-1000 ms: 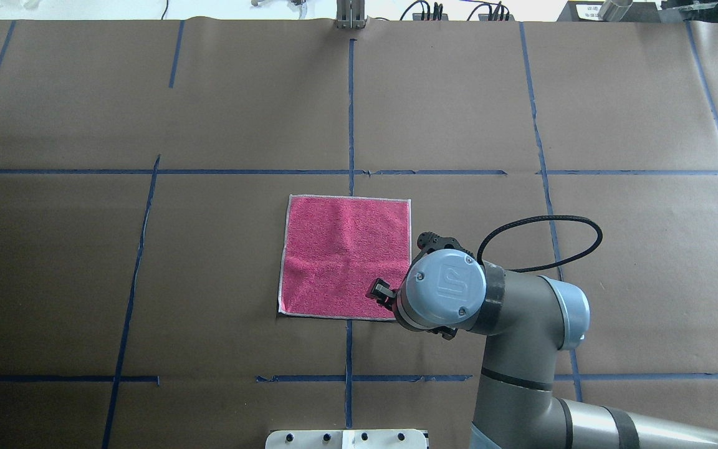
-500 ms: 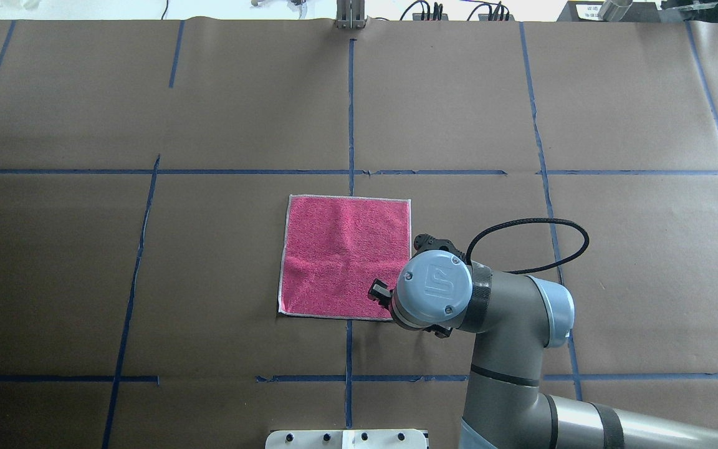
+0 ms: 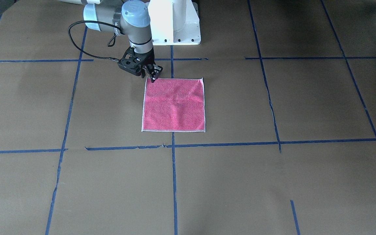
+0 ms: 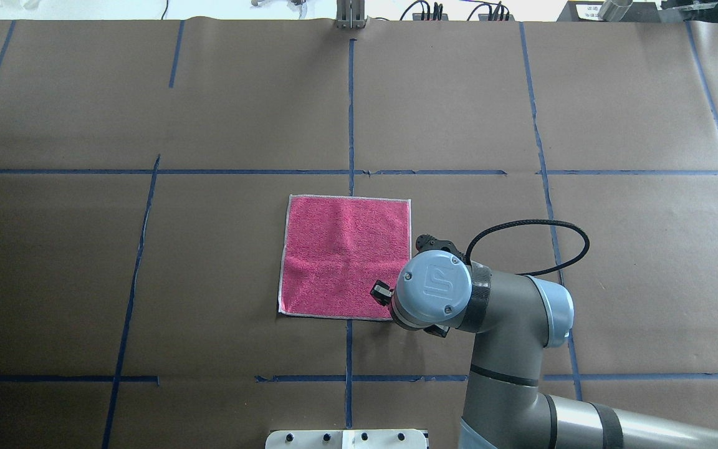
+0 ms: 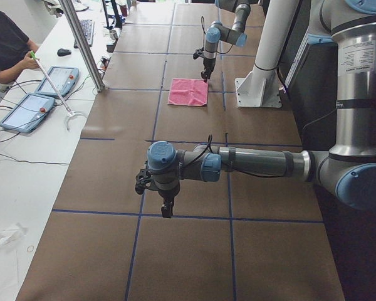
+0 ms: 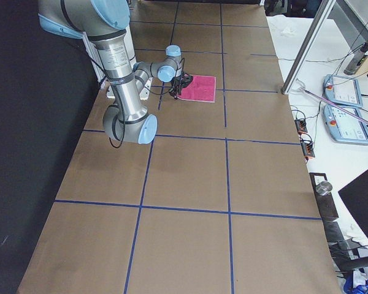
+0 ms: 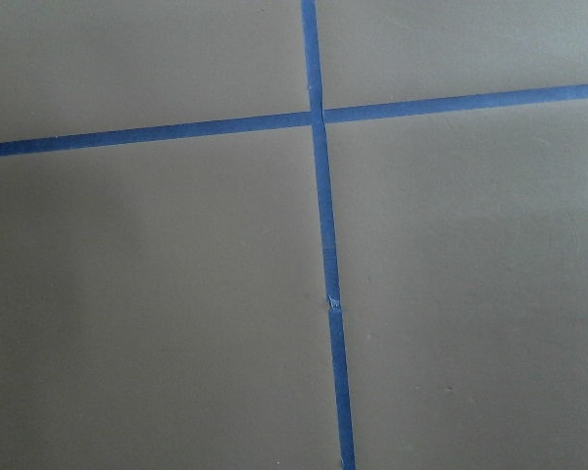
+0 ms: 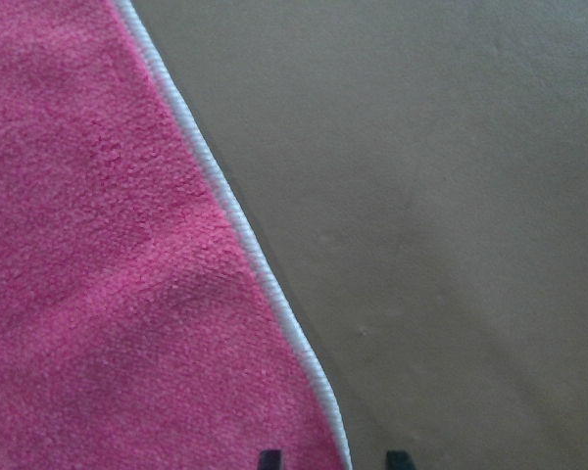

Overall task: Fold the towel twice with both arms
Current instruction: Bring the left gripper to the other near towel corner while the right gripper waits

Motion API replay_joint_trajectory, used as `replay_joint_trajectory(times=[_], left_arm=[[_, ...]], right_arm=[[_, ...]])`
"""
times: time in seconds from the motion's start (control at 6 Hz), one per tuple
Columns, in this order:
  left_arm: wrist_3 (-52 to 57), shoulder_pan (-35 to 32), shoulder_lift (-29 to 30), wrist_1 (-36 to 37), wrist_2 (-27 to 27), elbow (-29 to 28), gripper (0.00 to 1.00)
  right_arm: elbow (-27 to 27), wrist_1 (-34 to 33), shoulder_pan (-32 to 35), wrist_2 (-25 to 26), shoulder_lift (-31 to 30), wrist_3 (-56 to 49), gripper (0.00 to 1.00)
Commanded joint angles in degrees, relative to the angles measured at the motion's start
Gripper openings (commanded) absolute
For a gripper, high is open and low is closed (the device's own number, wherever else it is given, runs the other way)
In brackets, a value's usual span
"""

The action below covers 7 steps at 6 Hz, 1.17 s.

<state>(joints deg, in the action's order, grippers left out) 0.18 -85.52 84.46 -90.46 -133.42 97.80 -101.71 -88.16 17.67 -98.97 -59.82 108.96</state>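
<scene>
Right gripper (image 3: pixel 154 77) edged in, slightly parted over flat pink towel (image 3: pixel 174 106); left gripper (image 5: pixel 167 211): cannot tell.

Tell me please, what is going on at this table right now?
A two-armed robot seems about to begin folding a towel. It lies flat and unfolded, pink face up, on the brown table. The right pincer is low at the towel's near corner on the robot's right, open, with the whitish hem between its fingertips; nothing is lifted yet. The left arm hangs over bare table far from the towel; whether the left pincer is open cannot be told.
</scene>
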Motion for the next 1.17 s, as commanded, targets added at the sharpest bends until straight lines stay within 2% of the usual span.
replay_joint_trajectory(times=[0.0,0.17,0.33,0.5,0.83,1.0], left_arm=[[0.00,0.00,0.00,0.02,0.00,0.02,1.00],[-0.78,0.17,0.26,0.11,-2.09,0.02,1.00],[-6.97,4.09,0.70,-0.67,-4.72,0.98,1.00],[-17.65,9.35,2.88,-5.55,-4.92,1.08,1.00],[-46.07,19.28,3.16,-21.96,-4.31,3.26,1.00],[-57.89,26.12,5.17,-24.04,-2.65,5.89,1.00]], right_arm=[[-0.24,0.01,0.00,0.00,0.05,0.12,0.06],[-0.77,0.01,0.00,0.00,-0.03,0.12,0.03],[-1.82,-0.34,0.17,-0.17,-0.12,0.03,0.02],[-3.39,-0.61,0.87,-0.44,-0.30,-0.06,0.02],[-3.67,-0.61,1.23,-0.53,-1.00,-0.24,0.03],[-3.67,-0.61,1.23,-0.53,-1.09,-0.24,0.03]])
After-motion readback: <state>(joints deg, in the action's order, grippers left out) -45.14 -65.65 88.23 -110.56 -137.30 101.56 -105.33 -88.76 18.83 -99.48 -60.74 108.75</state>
